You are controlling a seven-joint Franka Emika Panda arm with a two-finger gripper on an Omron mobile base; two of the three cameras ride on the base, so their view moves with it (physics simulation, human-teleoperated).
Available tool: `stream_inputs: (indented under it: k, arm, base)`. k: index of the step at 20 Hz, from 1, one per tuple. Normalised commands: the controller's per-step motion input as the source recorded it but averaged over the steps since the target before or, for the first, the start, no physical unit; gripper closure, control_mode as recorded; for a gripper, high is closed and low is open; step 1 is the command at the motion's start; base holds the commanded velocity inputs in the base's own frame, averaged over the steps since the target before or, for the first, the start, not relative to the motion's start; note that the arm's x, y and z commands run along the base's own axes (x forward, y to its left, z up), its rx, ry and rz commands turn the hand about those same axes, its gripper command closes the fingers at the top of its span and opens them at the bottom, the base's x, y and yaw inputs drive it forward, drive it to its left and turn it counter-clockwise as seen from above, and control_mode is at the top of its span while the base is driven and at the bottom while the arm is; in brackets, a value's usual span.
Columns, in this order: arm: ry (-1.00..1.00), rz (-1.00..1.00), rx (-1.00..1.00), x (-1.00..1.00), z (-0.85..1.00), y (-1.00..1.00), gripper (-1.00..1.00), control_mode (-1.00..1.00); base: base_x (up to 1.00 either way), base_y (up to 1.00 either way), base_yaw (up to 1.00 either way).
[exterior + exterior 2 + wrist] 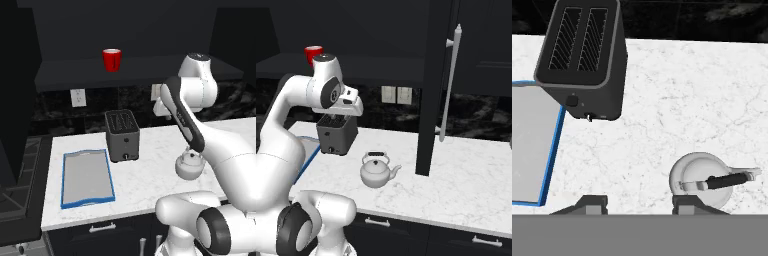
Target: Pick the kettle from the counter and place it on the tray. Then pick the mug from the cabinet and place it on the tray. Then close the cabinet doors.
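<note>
We are looking at a rendered kitchen: a marble counter (466,170) over dark base cabinets, a toaster (122,135) and kettle (376,171) standing on it. Above, a dark wall cabinet (150,67) holds a red mug (112,60), with wall sockets (396,94) on the black backsplash.

Toaster (122,135), boxy dk grey, is the landmark. Behind it: black marbled backsplash (60,112) w/ white wall outlet (78,97) up-left, twin white switch plates (396,95) to its right. Left of it, a dk stove (20,175). Below: dk base cabs, silver drawer handle (102,227). Lighting dim.
</note>
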Motion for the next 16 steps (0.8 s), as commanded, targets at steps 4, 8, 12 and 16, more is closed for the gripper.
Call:
stream_inputs:
  k: [4,8,12,16]
  arm:
    - [-0.02,0.00,0.00,-0.25,-0.04,-0.07,-1.00,-1.00]
    - [-0.12,-0.02,0.00,-0.38,-0.16,-0.17,-1.00,-1.00]
    - [0.00,-0.13,0.00,-0.19,-0.29,-0.27,-1.00,-1.00]
    - [0.00,-0.21,0.00,-0.18,-0.33,-0.28,-1.00,-1.00]
  base:
    - [0.00,0.00,0.00]
    - [0.00,0.00,0.00]
    - [0.00,0.00,0.00]
    - [0.00,0.00,0.00]
